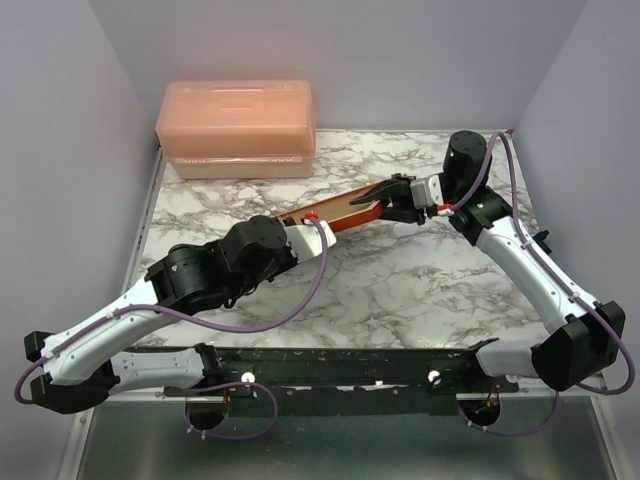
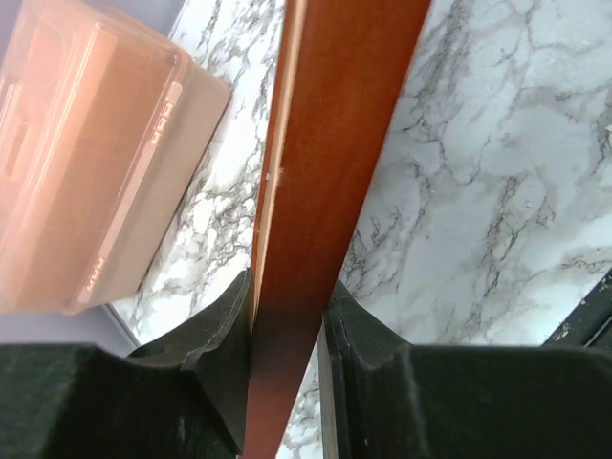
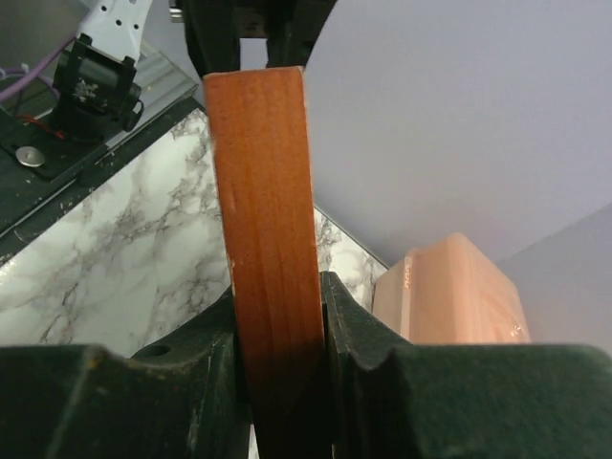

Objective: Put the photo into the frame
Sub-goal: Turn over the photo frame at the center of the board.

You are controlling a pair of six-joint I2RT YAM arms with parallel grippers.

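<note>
Now L fingers (image 2: 218, 330) & R fingers (image 3: 366, 335) each pinch one end of the frame (image 1: 345, 212), thin red-orange wood w/ paler edge, above the table (image 1: 400, 285).

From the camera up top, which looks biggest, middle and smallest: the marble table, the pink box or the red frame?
1. The marble table, by far the largest.
2. The pink box.
3. The frame, smallest here: it shows only as a thin strip, seen nearly edge-on, so it may really be bigger.
</note>
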